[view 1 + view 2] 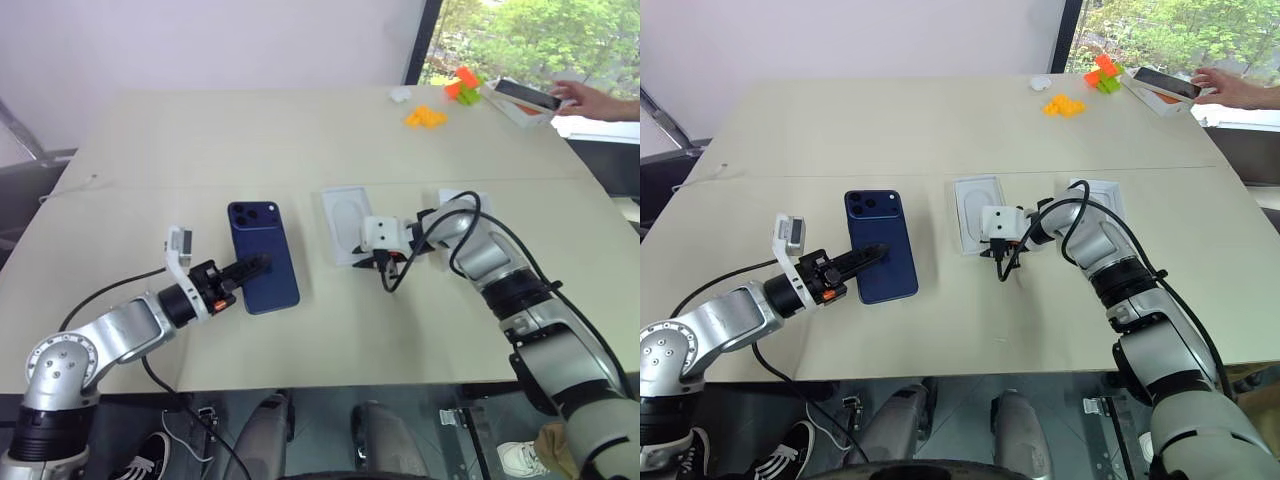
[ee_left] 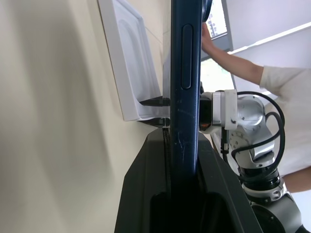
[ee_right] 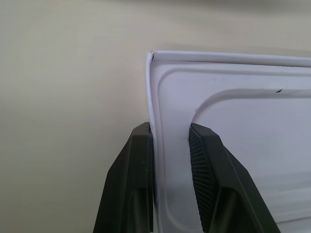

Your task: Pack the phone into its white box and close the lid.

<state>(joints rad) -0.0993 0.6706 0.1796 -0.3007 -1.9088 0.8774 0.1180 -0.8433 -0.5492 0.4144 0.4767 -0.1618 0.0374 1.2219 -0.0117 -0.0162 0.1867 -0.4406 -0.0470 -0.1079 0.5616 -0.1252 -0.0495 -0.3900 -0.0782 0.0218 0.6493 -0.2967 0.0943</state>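
White card edge sits between my right gripper [image 3: 170, 137] fingers: one finger lies against the outside of the raised rim, the other stands just inside it with a sliver of gap, so these jaws are narrowly apart and not yet pinching. The piece they straddle is the insert card [image 1: 345, 215], the one with an oval hollow pressed into it. I have it by a near corner, and I cannot tell whether a tray lies under it.

My left gripper [image 1: 255, 268] is clamped on the phone [image 1: 262, 235], gripping it by a long side about midway along, with the dark blue back in view, the camera cluster at the far end, and the phone held off the table [image 1: 250, 130].

Just beyond my right wrist lies a white rectangle [image 1: 462, 197], which I take for the white box or the lid; which one, I cannot tell. Nothing appears to lie in it.

As I judge it, the packing has barely begun. The phone is in no container and no lid is on, so I have yet to deal with the card, lay the phone in and cover it.

Far beyond both jaws, a person's hand [image 1: 585, 97] rests by an orange-and-white box [image 1: 525, 100] holding another phone
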